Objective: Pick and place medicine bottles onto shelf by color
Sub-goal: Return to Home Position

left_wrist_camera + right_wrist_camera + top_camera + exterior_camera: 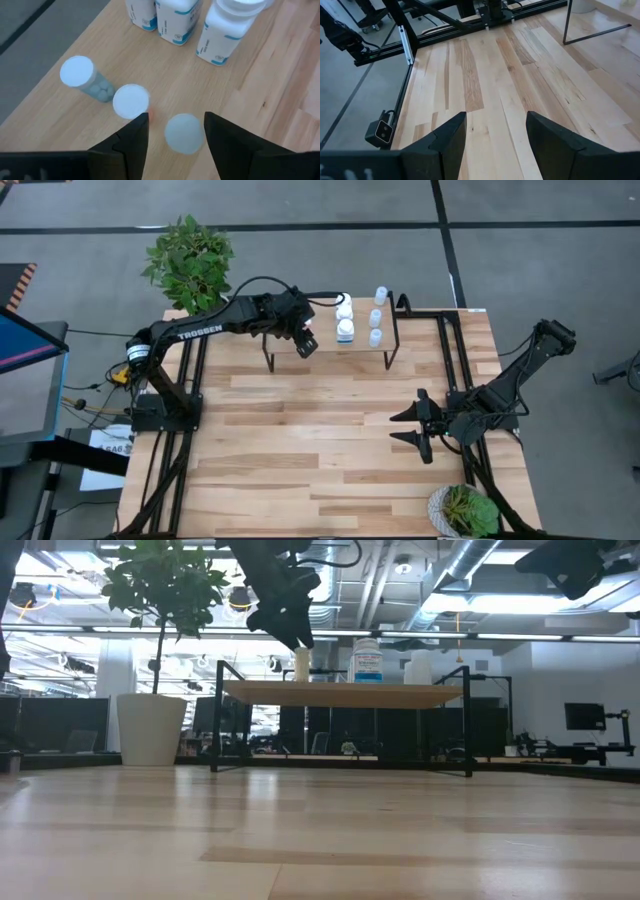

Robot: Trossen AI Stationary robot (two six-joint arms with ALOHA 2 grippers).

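Wooden table (330,450) bears shelf (340,694); apparently offices (570,670) beyond.

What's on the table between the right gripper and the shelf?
Nothing: the high view shows only bare tabletop between the right gripper and the shelf, where the left gripper hovers.

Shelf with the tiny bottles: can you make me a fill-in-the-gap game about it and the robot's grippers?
In the left wrist view, ___ chunky white bottles stand on the shelf.
The left gripper hovers above the shelf with fingers ___.
The right gripper holds ___.
Missing words: three; open; nothing.
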